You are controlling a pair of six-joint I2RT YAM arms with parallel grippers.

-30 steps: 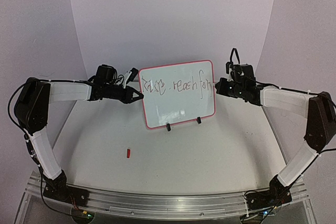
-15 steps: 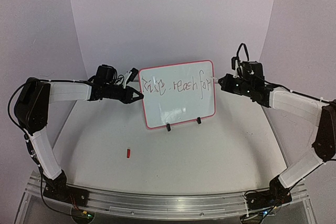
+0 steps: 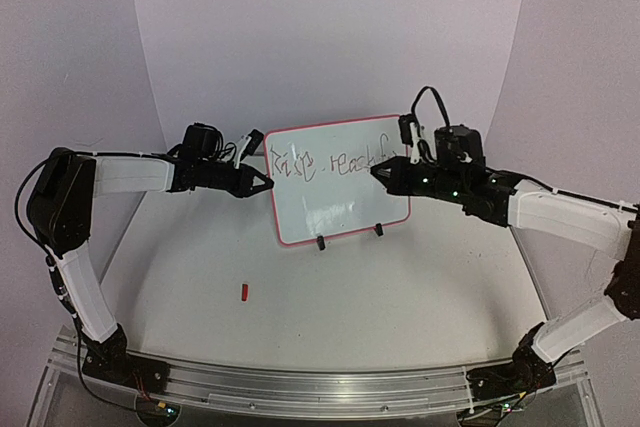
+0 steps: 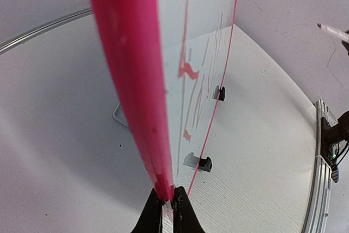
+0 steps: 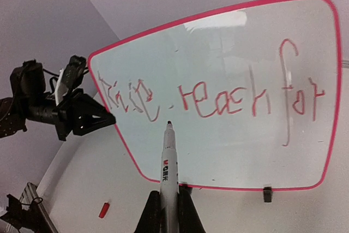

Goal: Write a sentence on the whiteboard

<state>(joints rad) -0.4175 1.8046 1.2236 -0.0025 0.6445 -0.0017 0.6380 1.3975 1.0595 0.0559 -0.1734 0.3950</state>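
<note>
The whiteboard point(image 3: 335, 202), white with a thin red-pink frame, stands upright at the table's middle on two black clip feet. One line of the sentence point(image 5: 218, 102) shows on it, reading roughly "Raise . reach for". My left gripper point(image 3: 268, 183) is shut on the board's left frame edge point(image 4: 128, 69), and the left wrist view has the jaws point(image 4: 168, 200) pinching it. My right gripper point(image 3: 378, 172) hangs in front of the board's right half, shut on a white marker point(image 5: 168, 156). The marker tip points at the bare board just under "Raise"; contact cannot be told.
A small red marker cap point(image 3: 245, 292) lies on the table in front of the board, left of centre. The curved white backdrop rises close behind the board. A metal rail point(image 3: 300, 387) with both arm bases runs along the near edge.
My right arm has swung left from the board's right edge to in front of its face, carrying the marker. The left gripper and the board have stayed put.
</note>
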